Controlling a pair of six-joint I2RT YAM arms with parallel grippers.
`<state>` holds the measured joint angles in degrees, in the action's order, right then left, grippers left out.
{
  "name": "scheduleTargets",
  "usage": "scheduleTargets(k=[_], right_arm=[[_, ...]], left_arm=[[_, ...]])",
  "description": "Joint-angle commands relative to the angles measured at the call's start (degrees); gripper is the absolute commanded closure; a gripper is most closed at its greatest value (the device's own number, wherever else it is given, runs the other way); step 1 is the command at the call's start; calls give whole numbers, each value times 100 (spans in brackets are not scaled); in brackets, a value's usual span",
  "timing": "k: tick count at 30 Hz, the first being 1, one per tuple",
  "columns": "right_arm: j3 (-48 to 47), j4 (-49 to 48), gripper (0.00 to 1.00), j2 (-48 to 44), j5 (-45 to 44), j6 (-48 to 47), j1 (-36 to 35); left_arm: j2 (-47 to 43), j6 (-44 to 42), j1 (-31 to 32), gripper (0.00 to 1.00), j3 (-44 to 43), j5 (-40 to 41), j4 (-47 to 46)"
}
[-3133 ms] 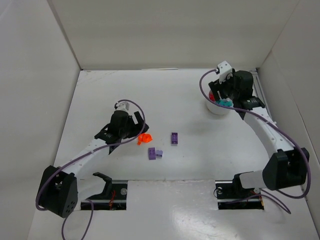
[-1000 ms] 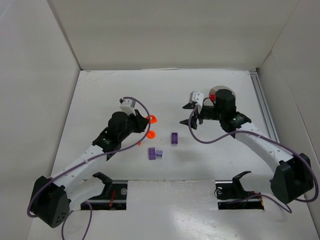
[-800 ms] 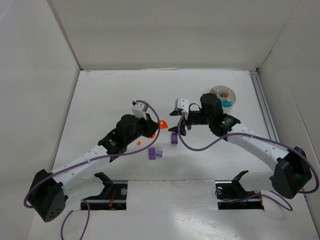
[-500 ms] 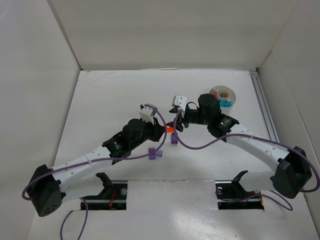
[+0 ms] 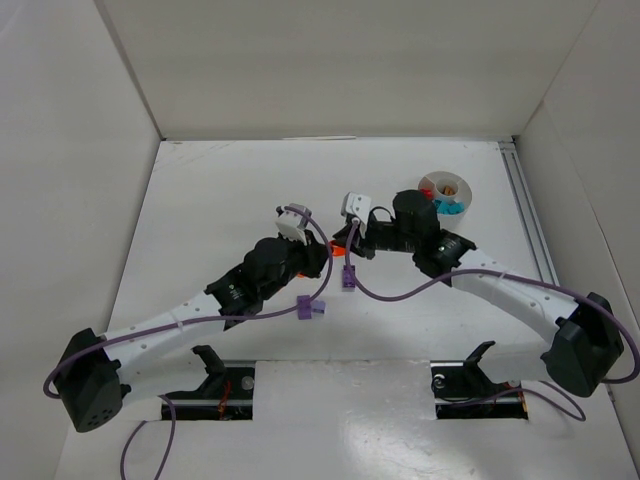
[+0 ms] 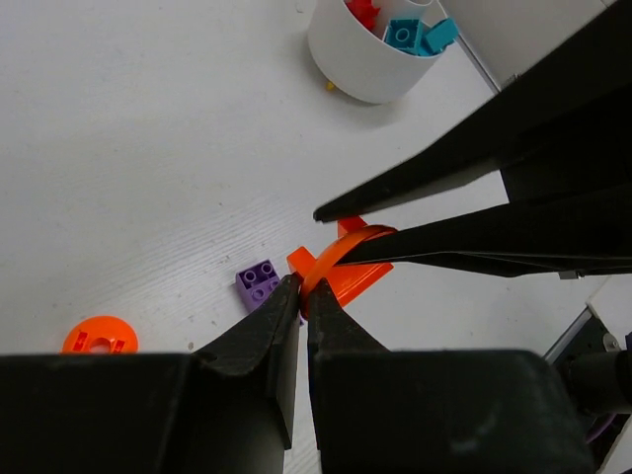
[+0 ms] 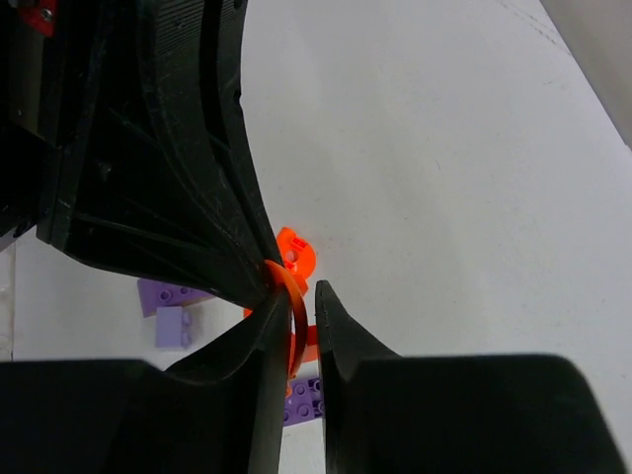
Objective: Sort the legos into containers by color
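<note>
Nearest the arm bases, well to the left of the dish, two purple legos lie touching on the surface. A third purple brick lies a little closer to the dish. Just beyond it, also left of the dish, both end effectors meet tip to tip. The left end effector is pressed together on the edge of a thin curved orange lego, pinching it above the surface. The right end effector stands slightly spread, its fingers bracketing the same orange piece with a narrow gap showing. A flat round orange lego lies on the surface, farther from the dish than the held piece. Farthest, the dish holds teal bricks and a red brick in separate wedges.
</note>
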<state>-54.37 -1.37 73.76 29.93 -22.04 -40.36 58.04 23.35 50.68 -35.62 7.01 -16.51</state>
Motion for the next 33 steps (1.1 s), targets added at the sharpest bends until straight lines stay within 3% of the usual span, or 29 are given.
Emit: scheduleTargets(k=[1,5,7,8,11,12,15,17,20,22,23,25,27,30,33], right_arm=[[-56,-75,80,-151,-67,7,-69],[-56,-74,100,-151,-67,7,-69],[-56,-74,100,-203,-67,-63,-121],[-56,-74,100,-204,-67,-63,-121],[-56,-13,100,-204,-67,-124,-121],[-56,-13,100,-204,-206,-125,-121],[-117,110,100,-335,-478,-177,-121],[-118,347,100,-336,-813,-178,-52],[-241,654,100,-388,-1252,-230,263],[-294,821,100,-441,-1533,-291,493],[-372,1048,100,-502,-1848,-292,624],[-530,1287,100,-555,-2436,-345,1037],[-662,1611,100,-555,-3561,-345,1484],[-1075,2077,100,-354,-4545,-345,2030],[-1453,2211,100,103,-4663,-292,2804]], left_arm=[[-205,-24,92,100,-174,-33,-405],[-258,28,92,98,-174,-33,-458],[-258,29,92,91,-174,-33,-458],[-258,29,92,80,-226,-33,-458],[-205,29,92,76,-296,-33,-458],[-205,29,92,63,-297,-33,-458],[-205,-33,92,49,-297,-33,-327],[-205,-33,92,33,-350,-33,-248],[-267,-33,92,22,-350,-33,-11],[-329,151,92,4,-350,150,295],[-329,213,92,0,-350,265,428],[-329,362,92,0,-410,598,910],[-267,669,-197,0,-411,653,1193],[-153,828,-767,0,-350,223,1352],[75,881,-1172,0,-297,55,1457]])
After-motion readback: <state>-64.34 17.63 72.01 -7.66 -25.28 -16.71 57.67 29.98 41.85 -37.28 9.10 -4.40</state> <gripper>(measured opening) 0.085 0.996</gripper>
